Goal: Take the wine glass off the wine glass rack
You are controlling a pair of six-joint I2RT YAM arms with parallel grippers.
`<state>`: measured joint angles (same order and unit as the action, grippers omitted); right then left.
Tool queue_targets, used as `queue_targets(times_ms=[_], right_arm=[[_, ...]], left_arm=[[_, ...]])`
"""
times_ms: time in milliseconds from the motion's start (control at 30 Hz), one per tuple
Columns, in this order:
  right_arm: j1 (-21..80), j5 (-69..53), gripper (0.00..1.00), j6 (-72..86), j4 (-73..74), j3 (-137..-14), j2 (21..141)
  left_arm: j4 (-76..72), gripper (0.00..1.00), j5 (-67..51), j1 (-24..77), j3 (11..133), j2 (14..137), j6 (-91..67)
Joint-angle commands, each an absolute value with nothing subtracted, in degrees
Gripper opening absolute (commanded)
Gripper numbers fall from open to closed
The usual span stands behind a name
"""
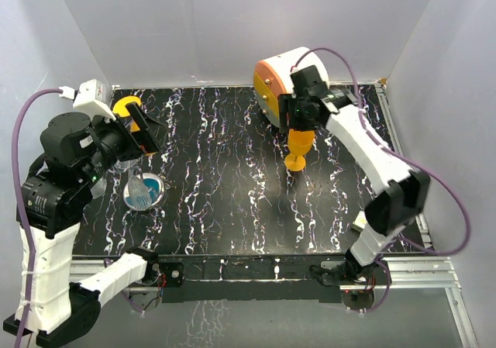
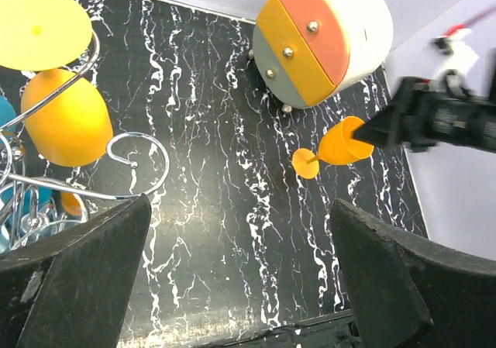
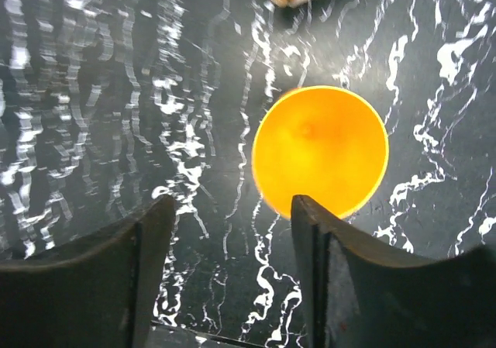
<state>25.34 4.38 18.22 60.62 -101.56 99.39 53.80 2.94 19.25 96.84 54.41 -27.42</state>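
Observation:
The chrome wire wine glass rack point(image 1: 143, 191) stands at the table's left on its shiny disc base. Its curled arms point(image 2: 130, 163) show in the left wrist view. A yellow-orange wine glass point(image 2: 66, 123) hangs upside down on it and also shows in the top view point(image 1: 126, 108). A blue glass point(image 2: 4, 111) peeks in at the left edge. An orange wine glass point(image 1: 299, 145) stands upright on the table, off the rack. My right gripper point(image 1: 301, 119) is open just above it. From above, its bowl point(image 3: 319, 150) lies beside my right finger, not between the fingers. My left gripper point(image 1: 147, 135) is open and empty beside the rack.
A round white-and-orange drawer cabinet point(image 1: 283, 80) stands at the back, just behind the orange glass. The table is black marble-patterned, with white walls on three sides. The right arm's purple cable loops over the right edge.

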Motion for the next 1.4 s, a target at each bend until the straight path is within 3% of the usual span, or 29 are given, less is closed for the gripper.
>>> queue_targets(times_ms=[0, 233, 400, 1167, 1367], right_arm=[[25.0, 0.0, 0.65, 17.0, 55.1, -98.9, 85.3], [25.0, -6.4, 0.83, 17.8, 38.9, -79.6, 69.6], [25.0, -12.2, 0.87, 18.5, 32.3, -72.1, 64.9], [25.0, -19.0, 0.88, 17.8, 30.9, -71.4, 64.1], [25.0, -18.8, 0.88, 18.0, 30.8, -70.6, 63.8]], left_arm=[[58.2, 0.99, 5.5, 19.2, 100.3, 57.1, -25.7], [64.9, 0.99, 11.2, 19.3, 105.9, 60.6, -24.8], [69.6, 0.99, 17.5, 19.2, 108.6, 60.9, -24.6], [62.0, 0.99, 32.5, 18.8, 124.9, 86.4, -14.5], [61.1, 0.99, 29.7, 14.4, 124.0, 88.2, -14.2]])
